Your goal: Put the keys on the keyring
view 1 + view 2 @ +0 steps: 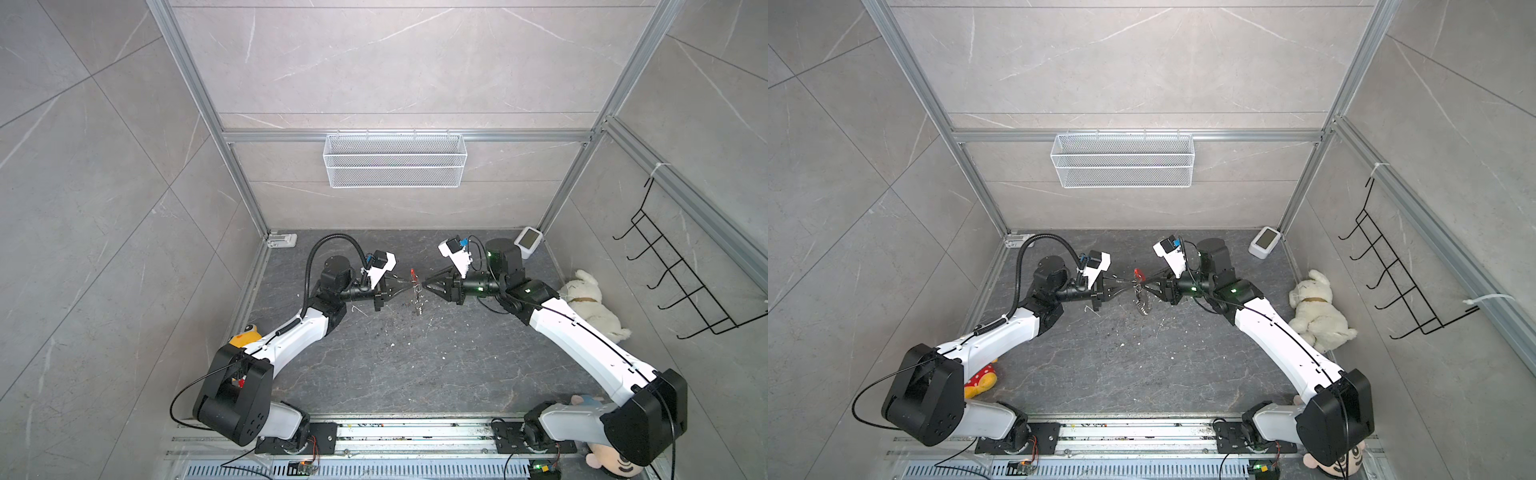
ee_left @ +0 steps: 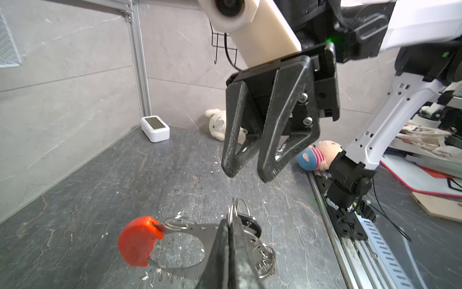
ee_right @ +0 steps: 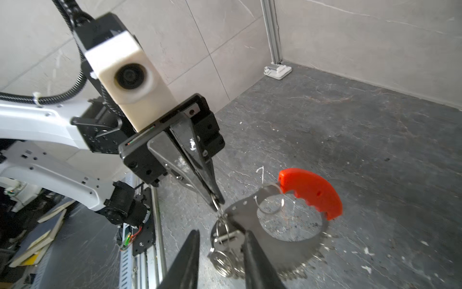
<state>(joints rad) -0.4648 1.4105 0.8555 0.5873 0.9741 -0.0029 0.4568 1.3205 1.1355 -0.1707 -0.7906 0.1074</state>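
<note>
The keyring (image 3: 287, 240), a flat metal loop with a curved red bar (image 3: 312, 190) and several small silver rings, is held up over the dark floor between both arms; it also shows in both top views (image 1: 417, 299) (image 1: 1140, 300). My left gripper (image 2: 231, 221) (image 1: 409, 286) is shut on a small wire ring (image 2: 234, 207) at the loop's band. A black key piece (image 2: 252, 224) with a pale face (image 3: 226, 237) hangs from that spot. My right gripper (image 3: 220, 234) (image 1: 424, 286) is open, its fingers just short of the key piece.
A small white bent wire (image 1: 356, 309) lies on the floor under the left arm. A white mesh basket (image 1: 395, 160) hangs on the back wall and a white device (image 1: 528, 239) sits in the back corner. A plush dog (image 1: 590, 303) and a black hook rack (image 1: 681, 282) are at the right.
</note>
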